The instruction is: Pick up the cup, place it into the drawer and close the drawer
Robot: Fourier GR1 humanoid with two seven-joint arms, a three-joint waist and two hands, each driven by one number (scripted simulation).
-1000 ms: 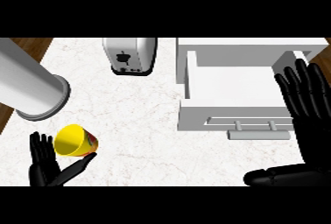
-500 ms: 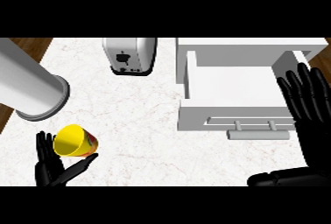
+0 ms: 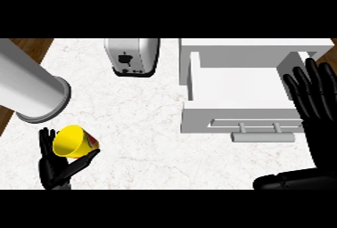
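Note:
The yellow cup (image 3: 71, 141) stands upright on the marble counter at the lower left, its mouth facing up. My left hand (image 3: 56, 167) stands open right beside it, straight fingers along the cup's left side and the thumb under its right side. The white drawer (image 3: 211, 122) is pulled open at the upper right, with nothing in it and its bar handle (image 3: 263, 136) facing me. My right hand (image 3: 319, 111) is open with its fingers straight, over the drawer's right edge, far from the cup.
A silver toaster (image 3: 132, 55) stands at the back of the counter, left of the drawer. A large grey cylinder (image 3: 33, 89) lies across the upper left, just above the cup. Bare marble counter (image 3: 145, 133) stretches between cup and drawer.
My right hand and forearm have drifted slightly to the right. The left hand and the cup have moved slightly.

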